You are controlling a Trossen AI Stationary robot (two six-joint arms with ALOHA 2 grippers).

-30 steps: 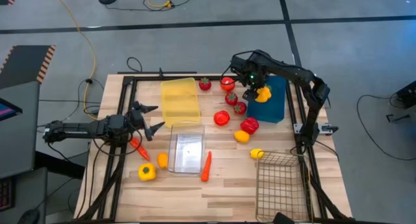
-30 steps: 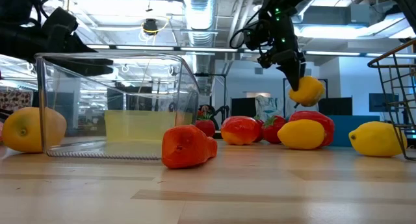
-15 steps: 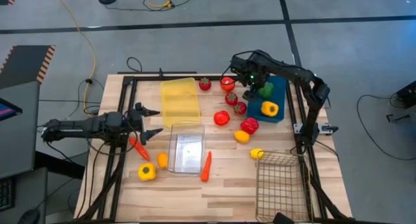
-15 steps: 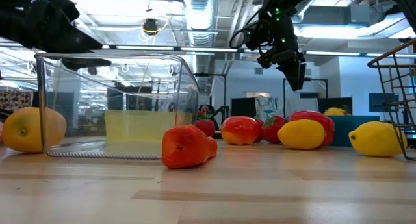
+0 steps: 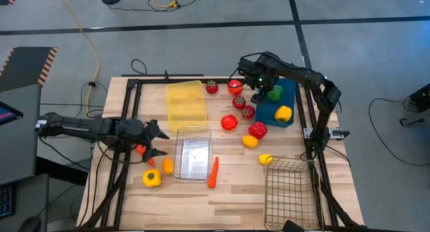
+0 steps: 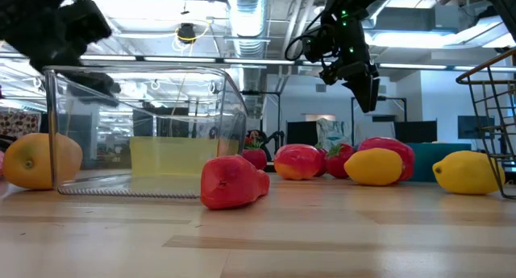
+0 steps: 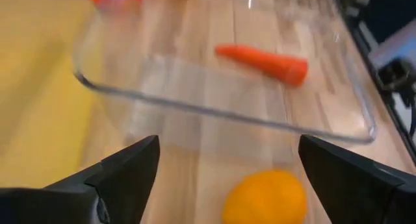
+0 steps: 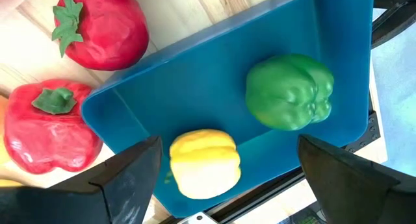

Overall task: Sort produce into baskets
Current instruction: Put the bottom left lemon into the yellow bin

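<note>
2 arms at wood table. Right gripper (image 5: 263, 92) hangs over blue bin (image 5: 290, 91), jaws wide, empty; yellow pepper (image 8: 203, 162) & green pepper (image 8: 290, 91) sit inside. Left gripper (image 5: 156, 141) well above table by clear bin (image 5: 193, 158), jaws spread, holding nothing, near orange (image 7: 265, 197) and carrot (image 5: 142, 152). Risk: spread left fingers knock clear bin or roll orange away, since both lie very close.

The dark blue bin (image 5: 283, 104) at 2 o'clock holds a green pepper (image 5: 275, 93) and a yellow pepper (image 5: 283, 113). The clear bin (image 5: 193, 158) lies central, the yellow bin (image 5: 185, 103) at 12 o'clock from it, the wire-mesh basket (image 5: 290, 191) at 4 o'clock.
</note>
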